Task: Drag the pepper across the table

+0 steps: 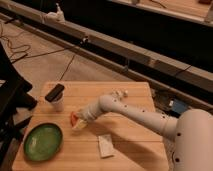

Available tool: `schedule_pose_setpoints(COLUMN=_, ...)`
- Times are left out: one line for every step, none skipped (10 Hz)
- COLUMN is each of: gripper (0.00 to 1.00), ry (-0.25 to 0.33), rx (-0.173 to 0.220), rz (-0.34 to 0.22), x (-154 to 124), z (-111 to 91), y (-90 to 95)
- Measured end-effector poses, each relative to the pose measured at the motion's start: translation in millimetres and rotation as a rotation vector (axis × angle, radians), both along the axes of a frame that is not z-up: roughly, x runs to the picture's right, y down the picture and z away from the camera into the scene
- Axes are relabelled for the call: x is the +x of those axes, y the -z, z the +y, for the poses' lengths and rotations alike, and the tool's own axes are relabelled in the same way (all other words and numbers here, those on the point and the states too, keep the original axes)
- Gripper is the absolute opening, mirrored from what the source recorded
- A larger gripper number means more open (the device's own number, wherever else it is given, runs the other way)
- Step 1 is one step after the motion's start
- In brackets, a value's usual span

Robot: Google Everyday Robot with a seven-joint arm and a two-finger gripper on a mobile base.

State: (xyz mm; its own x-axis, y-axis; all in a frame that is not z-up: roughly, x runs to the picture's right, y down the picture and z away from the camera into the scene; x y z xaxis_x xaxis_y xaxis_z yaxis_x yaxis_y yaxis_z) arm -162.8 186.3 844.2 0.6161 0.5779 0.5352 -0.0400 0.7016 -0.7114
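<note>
The small orange-red pepper (74,118) lies on the light plank table (130,145), left of centre. My gripper (77,121) is at the end of the white arm that reaches in from the right, and it sits right at the pepper, touching or covering its right side. The pepper shows only partly past the gripper's tip.
A green plate (43,141) lies at the front left. A white cup with a dark object on top (56,97) stands at the back left. A white sponge-like block (105,145) lies near the front centre. Small white items (120,93) sit at the back edge.
</note>
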Motion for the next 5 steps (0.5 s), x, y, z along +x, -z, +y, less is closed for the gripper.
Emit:
schedule_pose_setpoints(gripper=0.66, ry=-0.004, rx=-0.003, rz=0.001, x=0.3, z=1.0, y=-1.2)
schedule_pose_setpoints(gripper=0.66, ry=-0.009, rx=-0.007, rz=0.003, x=1.0, z=2.9, y=-2.9)
schedule_pose_setpoints(gripper=0.66, ry=-0.011, rx=-0.012, rz=0.004, x=0.9, z=5.3, y=-4.4)
schedule_pose_setpoints(gripper=0.65, ry=-0.012, rx=-0.015, rz=0.005, x=0.7, z=7.2, y=-5.7)
schedule_pose_setpoints(gripper=0.59, ry=-0.013, rx=-0.018, rz=0.006, x=0.2, z=8.6, y=-6.5)
